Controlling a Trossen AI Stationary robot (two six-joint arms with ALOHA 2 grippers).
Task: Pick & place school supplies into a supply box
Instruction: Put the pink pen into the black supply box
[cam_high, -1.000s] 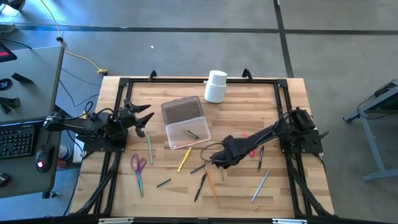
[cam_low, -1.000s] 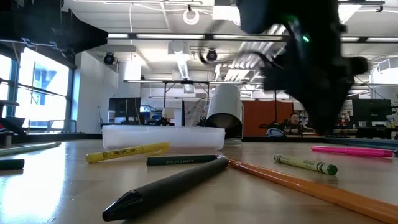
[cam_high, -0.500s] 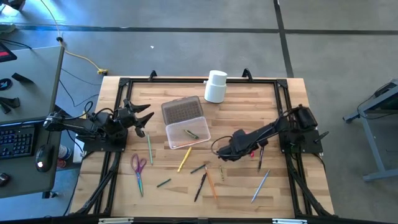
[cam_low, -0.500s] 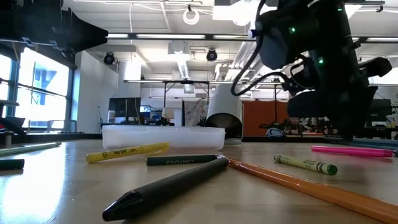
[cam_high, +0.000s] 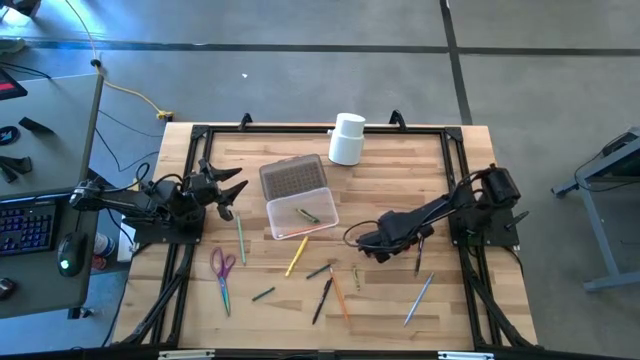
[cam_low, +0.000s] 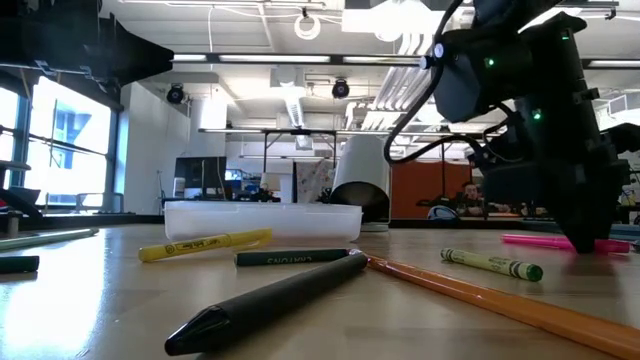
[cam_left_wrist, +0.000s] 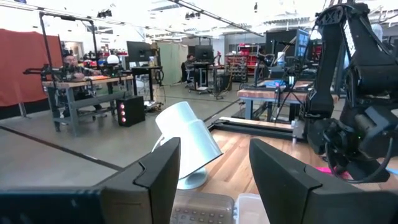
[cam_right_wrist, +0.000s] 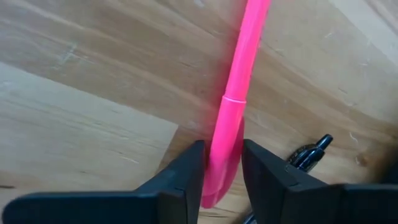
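Note:
My right gripper (cam_high: 383, 246) is low over the table right of the middle, part open around a pink pen (cam_right_wrist: 239, 81) that lies on the wood; the pen also shows in the low view (cam_low: 555, 241). The clear supply box (cam_high: 302, 216) stands near the middle with its grey lid (cam_high: 293, 178) open and a green crayon (cam_high: 307, 214) inside. Loose supplies lie in front of it: a yellow highlighter (cam_high: 297, 255), an orange pencil (cam_high: 340, 292) and pink-purple scissors (cam_high: 222, 268). My left gripper (cam_high: 232, 195) waits open at the left edge. My right gripper has the pink pen near one end (cam_right_wrist: 225, 134) between its two fingers, not yet pinched. The fingers come from above, slanting down, and lie across the pen. The pen lies flat on the table, its long part reaching away past the fingertips.
A white cylindrical container (cam_high: 347, 138) stands at the far edge. A black pen (cam_high: 418, 255) lies just right of my right gripper, a silver pen (cam_high: 419, 298) nearer the front. A black marker (cam_high: 322, 298) and a green pencil (cam_high: 240, 238) also lie on the wood.
My right gripper has gone toward the table's right edge and down, from above the pens in the middle to the pink pen. The loose supplies have stayed where they were.

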